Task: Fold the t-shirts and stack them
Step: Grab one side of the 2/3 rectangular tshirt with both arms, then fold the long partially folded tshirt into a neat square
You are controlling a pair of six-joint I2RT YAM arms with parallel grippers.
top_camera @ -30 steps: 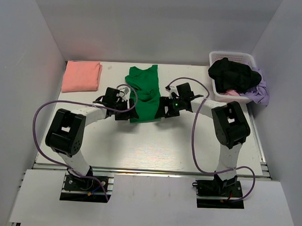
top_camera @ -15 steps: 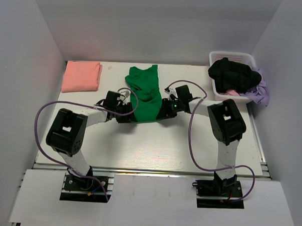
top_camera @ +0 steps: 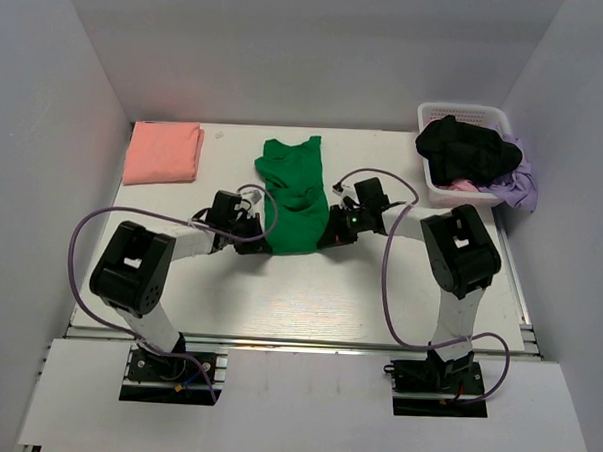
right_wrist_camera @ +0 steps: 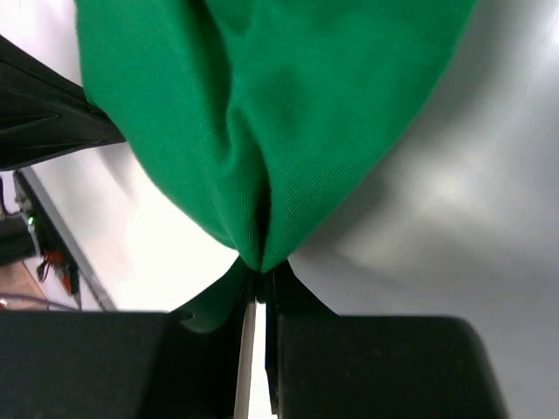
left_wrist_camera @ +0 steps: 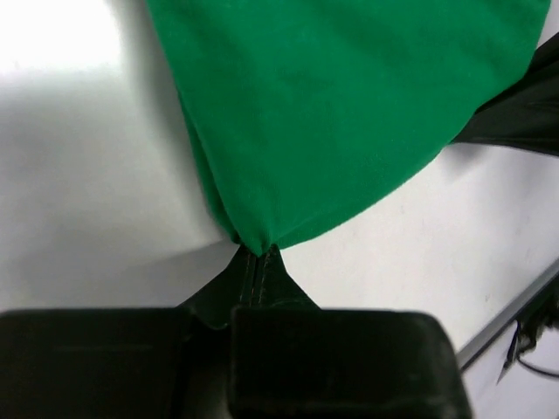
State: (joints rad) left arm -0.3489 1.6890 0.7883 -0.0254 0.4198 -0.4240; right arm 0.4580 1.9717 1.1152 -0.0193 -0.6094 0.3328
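A bright green t-shirt (top_camera: 295,191) lies lengthwise in the middle of the table, its near end pulled taut between both arms. My left gripper (top_camera: 258,238) is shut on the shirt's near left corner; the left wrist view shows green cloth (left_wrist_camera: 341,113) pinched at my fingertips (left_wrist_camera: 258,262). My right gripper (top_camera: 331,233) is shut on the near right corner, and the cloth (right_wrist_camera: 262,131) bunches into a fold at its tips (right_wrist_camera: 259,272). A salmon-pink t-shirt (top_camera: 164,151) rests folded at the far left.
A white basket (top_camera: 431,120) at the far right holds black and purple clothes that spill over its rim. White walls close in the table on three sides. Purple cables loop from both arms over the near half of the table.
Both grippers have shut on the green shirt's near corners. The near end is now drawn straighter and narrower between them, and both arms have shifted slightly toward the near side.
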